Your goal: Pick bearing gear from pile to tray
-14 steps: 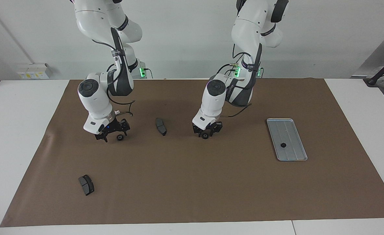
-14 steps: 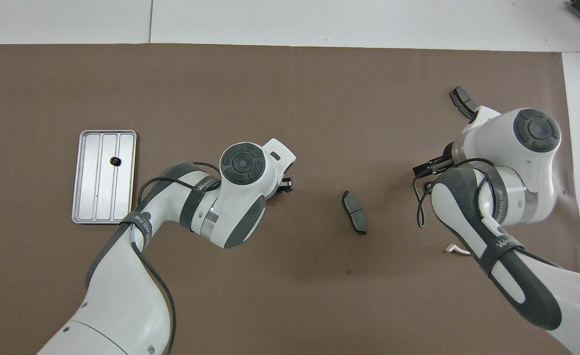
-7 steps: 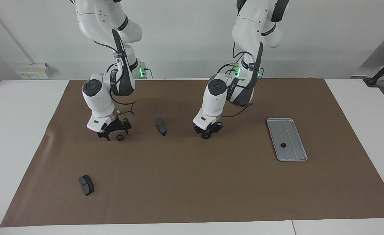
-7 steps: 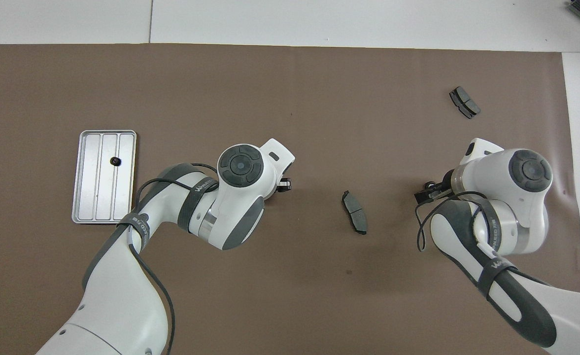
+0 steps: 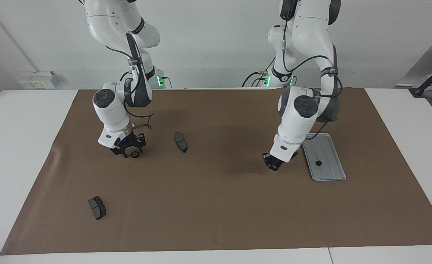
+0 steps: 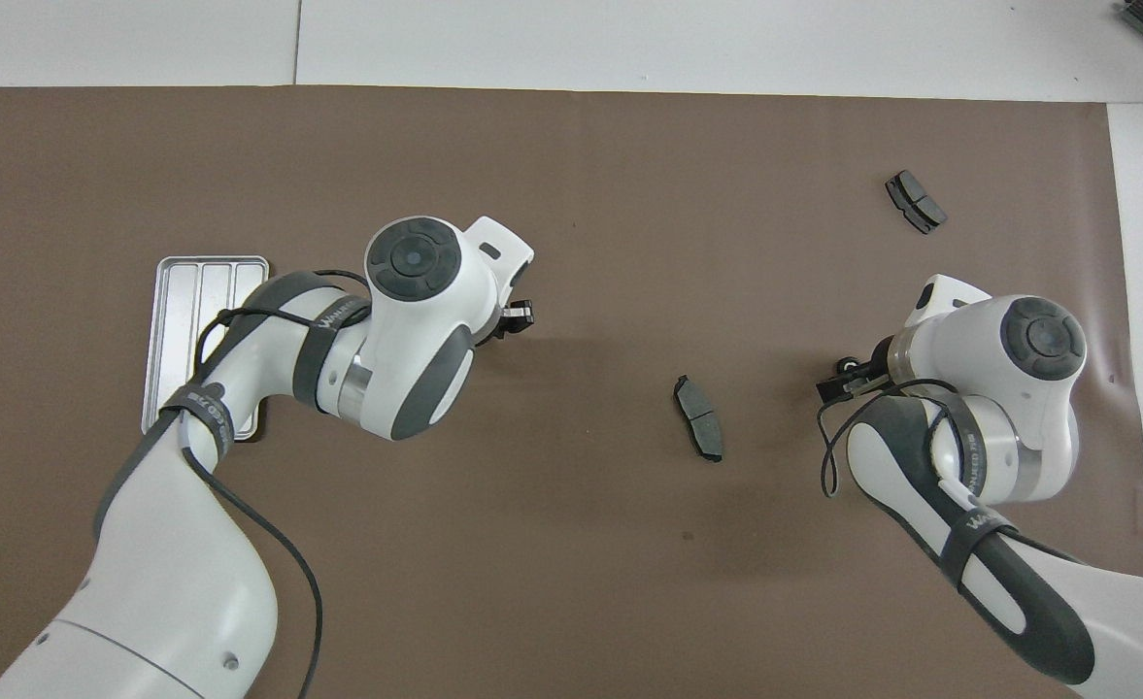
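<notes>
Left gripper (image 5: 273,166) hangs over the brown mat (image 5: 216,205) just beside the tray (image 5: 329,176), pinching a small black gear (image 5: 274,167), I judge. You must carry it over the rim and release. One gear (image 5: 318,162) lies in the tray. Right gripper (image 5: 129,150), spread, straddles another gear (image 5: 135,155).

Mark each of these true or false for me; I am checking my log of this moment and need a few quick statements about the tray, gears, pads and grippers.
1. The tray already holds one gear. True.
2. The left gripper hangs over the tray. False: it is over the brown mat beside the tray.
3. Two brake pads lie on the mat. True: one and another.
4. The right gripper is above the tray. False: it is low at a gear toward the right arm's end.
</notes>
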